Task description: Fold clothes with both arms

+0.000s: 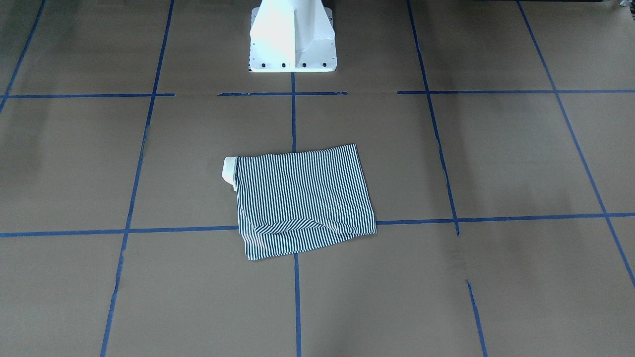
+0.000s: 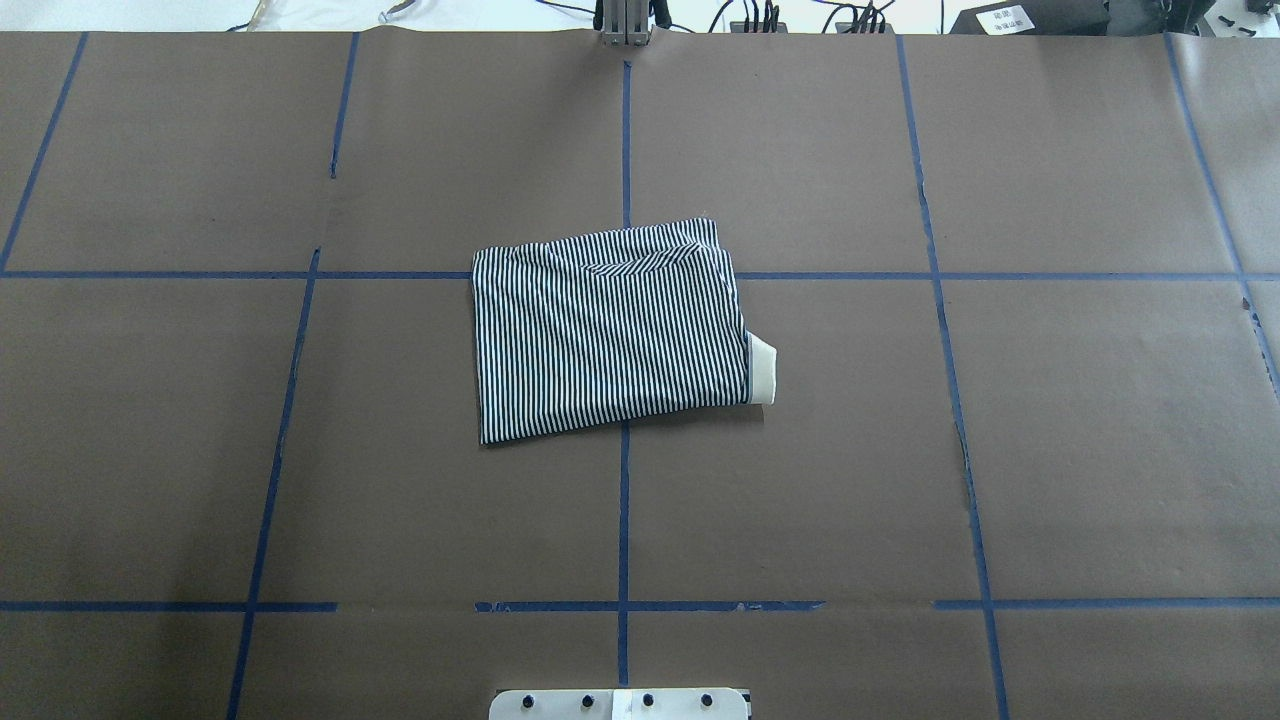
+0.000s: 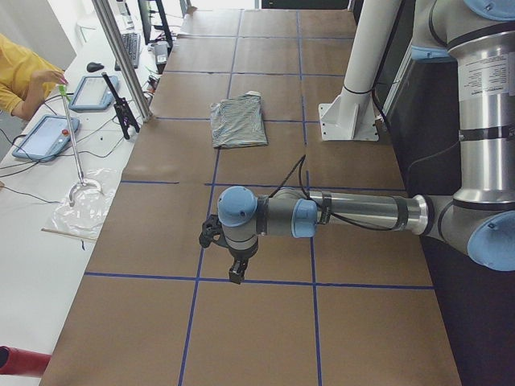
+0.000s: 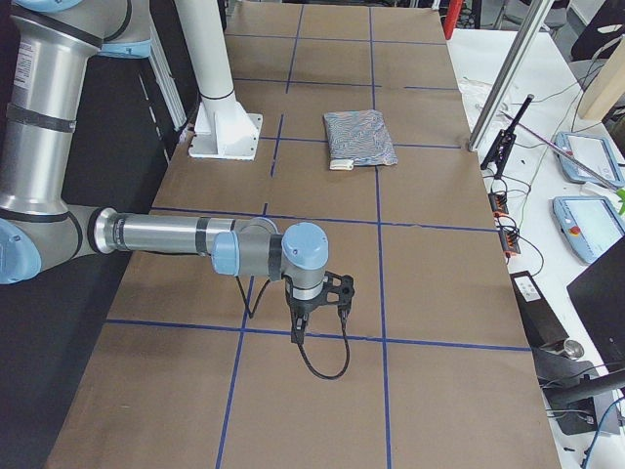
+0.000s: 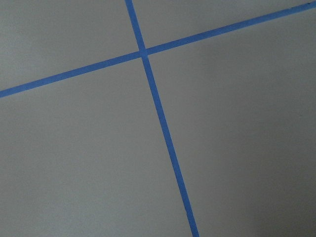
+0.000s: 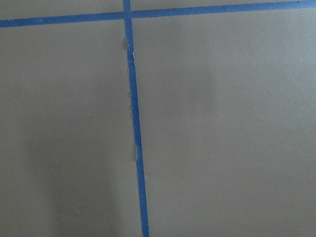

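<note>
The striped polo shirt (image 1: 302,198) lies folded into a compact rectangle at the middle of the table, its cream collar (image 1: 229,170) sticking out at one side. From overhead the shirt (image 2: 610,335) shows the collar (image 2: 762,368) on its right. Neither arm appears in the overhead or front views. The left gripper (image 3: 235,277) hangs over bare paper far from the shirt (image 3: 238,122). The right gripper (image 4: 297,335) is likewise well away from the shirt (image 4: 357,137). Both are open. Both wrist views show only brown paper and blue tape.
Brown paper with a blue tape grid (image 2: 624,500) covers the table. The white pedestal (image 1: 292,39) stands at the robot's side. Along the side bench sit tablets (image 3: 48,133), cables and a metal post (image 3: 121,56), with a person's yellow sleeve (image 3: 16,80) there.
</note>
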Tool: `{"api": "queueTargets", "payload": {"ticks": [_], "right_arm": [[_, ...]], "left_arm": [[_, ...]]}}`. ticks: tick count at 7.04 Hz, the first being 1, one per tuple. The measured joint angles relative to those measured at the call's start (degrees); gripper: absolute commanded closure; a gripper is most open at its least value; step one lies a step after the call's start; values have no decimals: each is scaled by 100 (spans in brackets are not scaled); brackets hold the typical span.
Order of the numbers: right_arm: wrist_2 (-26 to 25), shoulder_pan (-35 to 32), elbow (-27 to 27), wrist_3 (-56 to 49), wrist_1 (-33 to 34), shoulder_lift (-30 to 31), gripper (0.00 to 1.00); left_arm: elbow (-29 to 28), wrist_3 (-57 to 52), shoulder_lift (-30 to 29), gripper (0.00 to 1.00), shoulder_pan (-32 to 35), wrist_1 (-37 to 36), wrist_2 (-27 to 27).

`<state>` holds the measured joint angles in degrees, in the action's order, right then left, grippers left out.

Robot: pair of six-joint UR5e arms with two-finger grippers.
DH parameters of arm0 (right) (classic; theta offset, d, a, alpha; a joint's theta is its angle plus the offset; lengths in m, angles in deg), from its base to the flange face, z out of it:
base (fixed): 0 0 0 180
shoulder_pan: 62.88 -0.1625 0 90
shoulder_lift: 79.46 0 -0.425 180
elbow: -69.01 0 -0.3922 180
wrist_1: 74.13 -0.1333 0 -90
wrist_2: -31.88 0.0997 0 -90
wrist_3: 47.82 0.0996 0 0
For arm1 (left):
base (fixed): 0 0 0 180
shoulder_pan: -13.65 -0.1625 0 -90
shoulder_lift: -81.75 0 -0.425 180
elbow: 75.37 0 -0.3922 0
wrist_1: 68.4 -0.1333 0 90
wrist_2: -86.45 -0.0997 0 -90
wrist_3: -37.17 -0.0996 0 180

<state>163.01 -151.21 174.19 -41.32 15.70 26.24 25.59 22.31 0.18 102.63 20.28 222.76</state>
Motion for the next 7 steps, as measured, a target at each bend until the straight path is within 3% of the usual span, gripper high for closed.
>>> {"api": "queueTargets", "payload": {"ticks": [7], "right_arm": [[17, 0, -91, 9, -9, -5, 0]], "left_arm": [[2, 1, -9, 0, -2, 0, 1]]}}
